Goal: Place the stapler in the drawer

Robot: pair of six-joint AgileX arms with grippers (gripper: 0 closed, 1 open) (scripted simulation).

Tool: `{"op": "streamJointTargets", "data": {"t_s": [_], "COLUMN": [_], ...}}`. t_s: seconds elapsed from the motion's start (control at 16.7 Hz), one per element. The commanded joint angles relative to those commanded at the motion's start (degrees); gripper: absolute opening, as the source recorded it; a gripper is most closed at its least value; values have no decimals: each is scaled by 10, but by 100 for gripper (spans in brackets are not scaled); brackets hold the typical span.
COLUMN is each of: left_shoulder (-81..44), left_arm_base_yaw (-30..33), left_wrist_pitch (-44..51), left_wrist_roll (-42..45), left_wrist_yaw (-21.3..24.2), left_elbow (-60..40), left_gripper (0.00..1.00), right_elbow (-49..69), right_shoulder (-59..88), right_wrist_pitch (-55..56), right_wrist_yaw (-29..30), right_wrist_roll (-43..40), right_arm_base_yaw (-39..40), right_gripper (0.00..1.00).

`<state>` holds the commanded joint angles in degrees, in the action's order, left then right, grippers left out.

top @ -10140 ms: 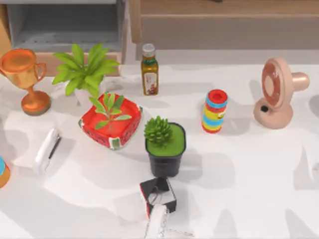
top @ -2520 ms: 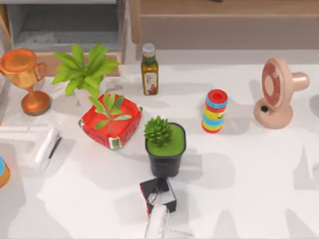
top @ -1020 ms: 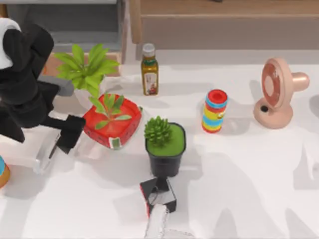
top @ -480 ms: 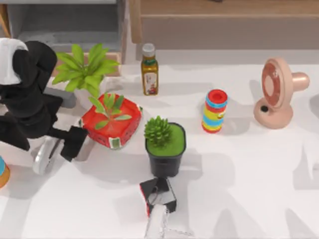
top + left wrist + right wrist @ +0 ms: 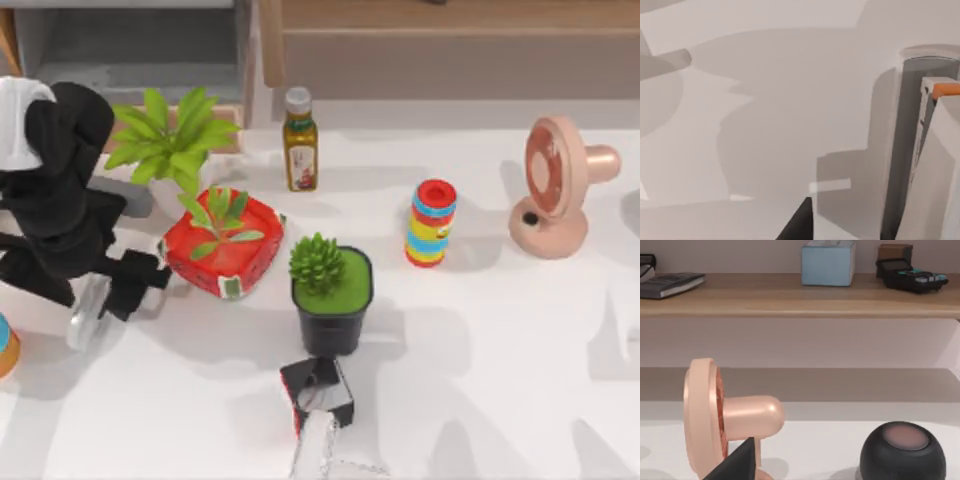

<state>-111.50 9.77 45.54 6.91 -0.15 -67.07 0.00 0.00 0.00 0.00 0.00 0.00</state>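
At table's left, stapler lengthwise near-to-far

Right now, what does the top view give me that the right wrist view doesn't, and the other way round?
Top view: the left gripper at the stapler on the table's left side, with the drawer farther back. Right wrist view: a wooden shelf carrying a blue box and a calculator, plus a black round speaker on the table. Both: the pink fan.
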Motion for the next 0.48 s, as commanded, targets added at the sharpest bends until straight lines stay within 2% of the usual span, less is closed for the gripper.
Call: {"op": "streamJointTargets", "data": {"t_s": [0.36,0.48], "left_shoulder": [0,0], "left_arm_base_yaw": [0,0], "left_wrist_pitch": [0,0], "left_wrist_roll": [0,0], "left_wrist_yaw": [0,0], "left_elbow": [0,0], "left_gripper": [2,0], "right_elbow": [0,0], "right_shoulder": [0,0], "right_wrist_pitch": [0,0], "right_wrist_yaw": [0,0], "right_wrist_roll": [0,0], "right_arm_base_yaw": [0,0], "right_gripper": [100,100]}}
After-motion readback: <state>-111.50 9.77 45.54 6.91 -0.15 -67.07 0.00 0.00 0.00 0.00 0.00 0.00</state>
